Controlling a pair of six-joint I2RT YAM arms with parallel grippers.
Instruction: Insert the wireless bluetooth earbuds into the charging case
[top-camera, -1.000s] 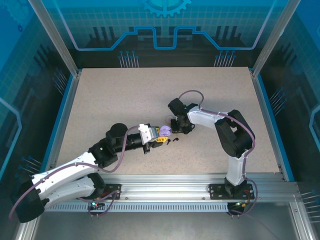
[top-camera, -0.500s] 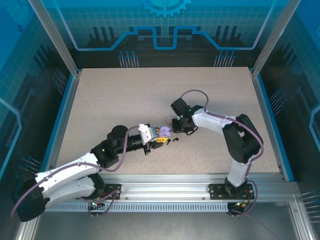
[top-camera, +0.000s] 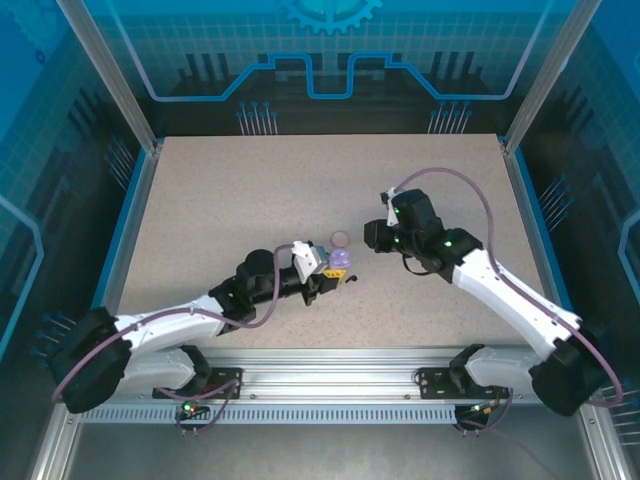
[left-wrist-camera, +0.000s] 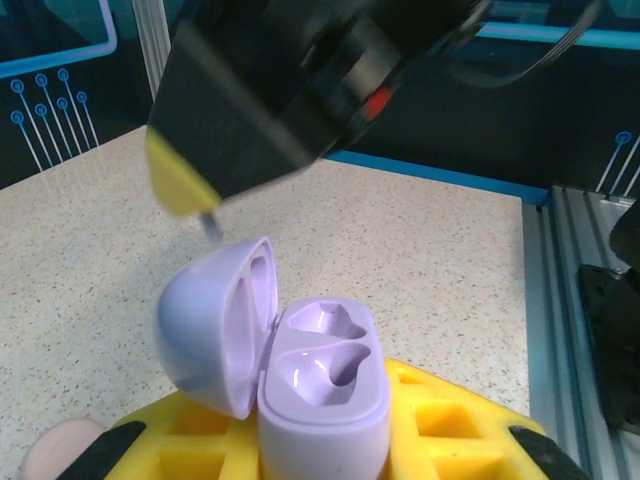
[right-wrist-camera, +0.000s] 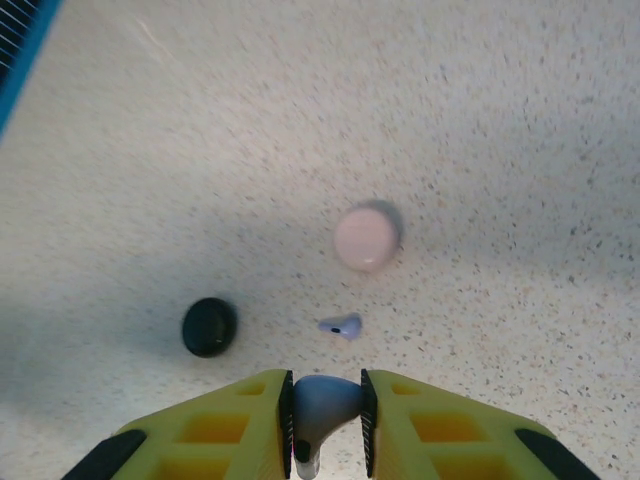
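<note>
Over the table (top-camera: 230, 190), right pincer (right-wrist-camera: 327, 398) angled downward, pinching lavender earbud (right-wrist-camera: 322, 404)

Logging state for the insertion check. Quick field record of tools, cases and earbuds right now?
left tool: shut on lavender case
lavender case: lid open, both sockets empty
right tool: shut on held earbud, lavender
loose earbud: lavender, lying on table near pink case
black case: on table, apart from the others
status: nothing inserted yet
</note>
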